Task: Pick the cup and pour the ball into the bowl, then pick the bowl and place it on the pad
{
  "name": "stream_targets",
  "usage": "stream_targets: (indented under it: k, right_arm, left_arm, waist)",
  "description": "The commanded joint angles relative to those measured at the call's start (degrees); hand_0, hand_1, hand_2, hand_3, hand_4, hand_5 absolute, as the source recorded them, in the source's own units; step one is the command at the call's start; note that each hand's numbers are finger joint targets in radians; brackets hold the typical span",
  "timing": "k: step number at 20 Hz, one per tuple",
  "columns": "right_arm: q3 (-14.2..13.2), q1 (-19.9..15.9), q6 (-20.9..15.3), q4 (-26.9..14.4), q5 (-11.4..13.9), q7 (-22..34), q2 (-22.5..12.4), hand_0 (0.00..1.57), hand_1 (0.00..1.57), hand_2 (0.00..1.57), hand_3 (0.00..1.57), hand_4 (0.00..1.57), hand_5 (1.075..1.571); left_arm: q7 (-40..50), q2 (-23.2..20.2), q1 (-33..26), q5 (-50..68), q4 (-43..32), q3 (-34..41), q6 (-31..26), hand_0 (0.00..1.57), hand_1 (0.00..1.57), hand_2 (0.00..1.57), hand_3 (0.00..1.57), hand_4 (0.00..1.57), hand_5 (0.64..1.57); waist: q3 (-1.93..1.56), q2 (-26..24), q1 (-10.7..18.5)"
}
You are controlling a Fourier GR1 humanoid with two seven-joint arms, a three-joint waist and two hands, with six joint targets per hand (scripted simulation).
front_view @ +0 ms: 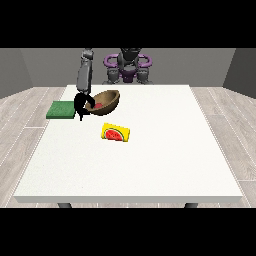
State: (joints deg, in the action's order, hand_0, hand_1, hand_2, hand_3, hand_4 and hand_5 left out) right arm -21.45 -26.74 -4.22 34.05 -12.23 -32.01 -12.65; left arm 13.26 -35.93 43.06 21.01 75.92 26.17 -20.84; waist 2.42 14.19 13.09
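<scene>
Black hand at the view's left is gripping the tilted brown bowl by its rim, holding it between green pad and the toppled yellow cup.

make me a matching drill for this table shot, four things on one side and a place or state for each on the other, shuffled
Things:
1. bowl
2. green pad
3. yellow cup
4. red ball

Place or state:
A. lying on its side on the table, watermelon picture showing
B. flat at the table's edge at the view's left
C. tilted, held at its rim by the hand at the view's left
D. inside the bowl

Pairs: 1-C, 2-B, 3-A, 4-D
</scene>
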Motion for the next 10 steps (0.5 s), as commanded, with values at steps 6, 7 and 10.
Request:
stream_targets:
  k: [6, 7, 10]
  right_arm:
    - [3.21, 3.0, -9.42, -1.29, 5.09, 14.36, -6.57, 1.57, 1.57, 1.57, 1.24, 1.0, 1.546]
    - [3.93, 1.87, -9.0, 0.07, 5.52, 16.27, -8.35, 1.57, 1.57, 1.57, 1.27, 1.02, 1.545]
    - [6.25, 0.67, -9.21, 2.57, 6.59, 24.66, -11.71, 1.57, 1.57, 1.57, 1.11, 1.03, 1.548]
  left_arm:
    - [0.03, -0.24, -1.69, 1.14, -2.44, 0.41, -1.81, 0.0, 0.0, 0.0, 0.0, 1.17, 1.531]
    - [-0.98, -1.68, -1.07, 1.01, -4.67, 1.67, -2.11, 0.0, 0.0, 0.0, 0.0, 1.18, 1.525]
    - [-0.06, -1.63, -2.68, 0.02, -7.36, 1.71, -1.24, 0.0, 0.0, 0.0, 0.0, 1.19, 1.528]
  waist:
    - [-2.17, -2.04, 0.36]
    - [-2.12, -0.84, -1.2]
    - [-2.06, -5.44, -3.36]
